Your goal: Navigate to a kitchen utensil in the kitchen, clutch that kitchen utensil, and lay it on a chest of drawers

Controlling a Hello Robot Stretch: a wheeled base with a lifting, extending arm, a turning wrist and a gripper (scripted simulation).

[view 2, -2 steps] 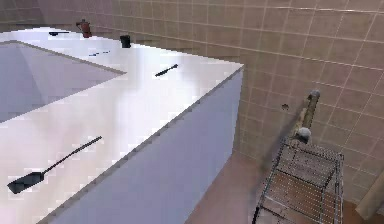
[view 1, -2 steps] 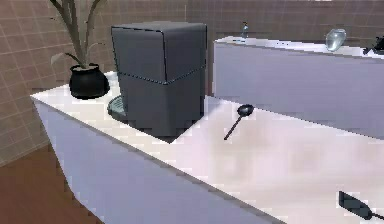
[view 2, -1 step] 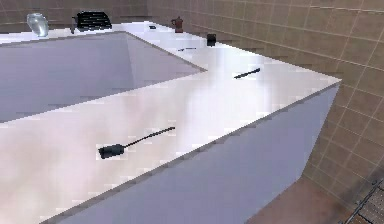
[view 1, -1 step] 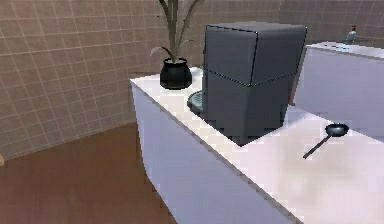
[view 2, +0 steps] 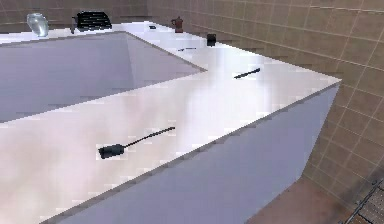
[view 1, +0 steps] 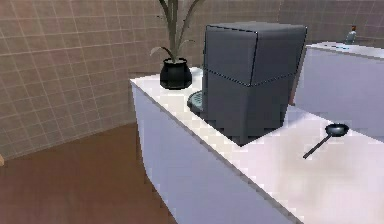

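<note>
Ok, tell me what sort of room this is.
Probably a kitchen: long white counters, a dark boxy appliance like a coffee machine, a ladle lying on them, and tiled walls.

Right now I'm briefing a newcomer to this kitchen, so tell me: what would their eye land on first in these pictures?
In the forward view, a big dark grey boxy appliance dominates the white counter, with a potted plant behind it and a dark ladle-like utensil to its right. In the arm side view, a dark spatula-like utensil lies on the near stretch of white countertop.
</note>
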